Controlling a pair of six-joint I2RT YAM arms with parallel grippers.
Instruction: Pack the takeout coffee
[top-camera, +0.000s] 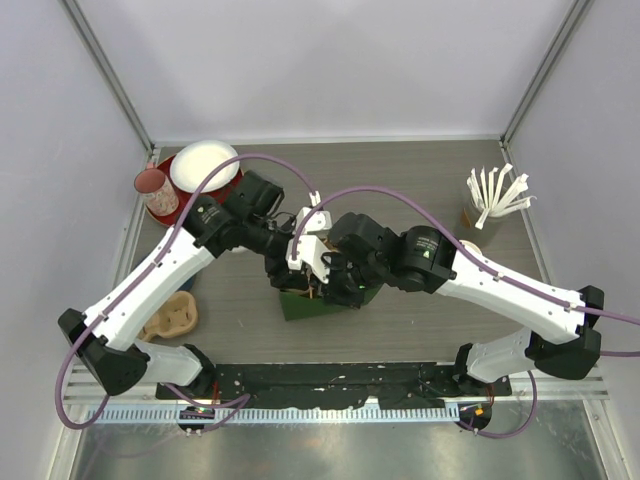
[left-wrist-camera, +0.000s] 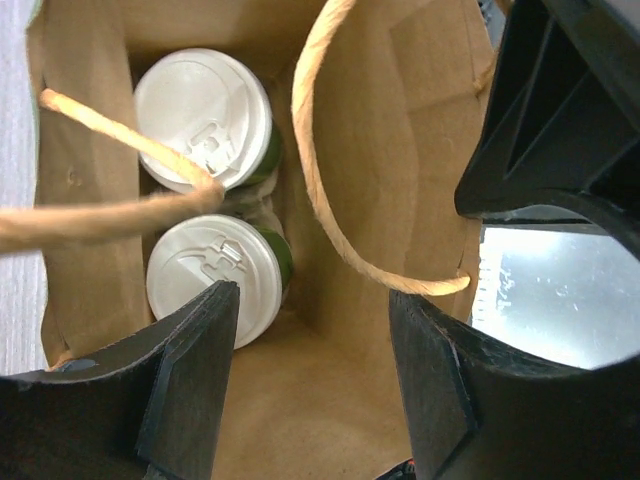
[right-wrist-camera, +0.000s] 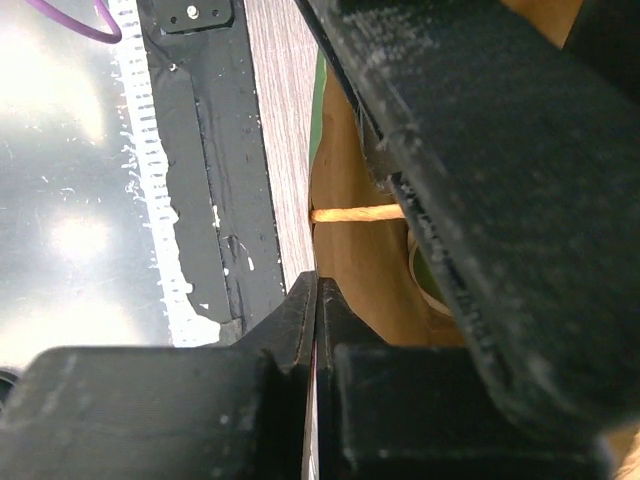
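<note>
From above, the arms (top-camera: 380, 255) hide most of the bag (top-camera: 298, 305) and its contents. In the left wrist view, a finger (left-wrist-camera: 190, 390) of the left gripper (left-wrist-camera: 312, 320) covers part of the nearer lid (left-wrist-camera: 212, 272). The right wrist view is mostly a blurred black part (right-wrist-camera: 480, 200).

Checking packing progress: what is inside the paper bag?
Inside the paper bag stand one lidded cup and a second lidded cup, side by side. Lids hide their contents; the left gripper covers part of the interior.

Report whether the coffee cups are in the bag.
In: upper cup and lower cup, lids on, stand upright inside the paper bag.
</note>
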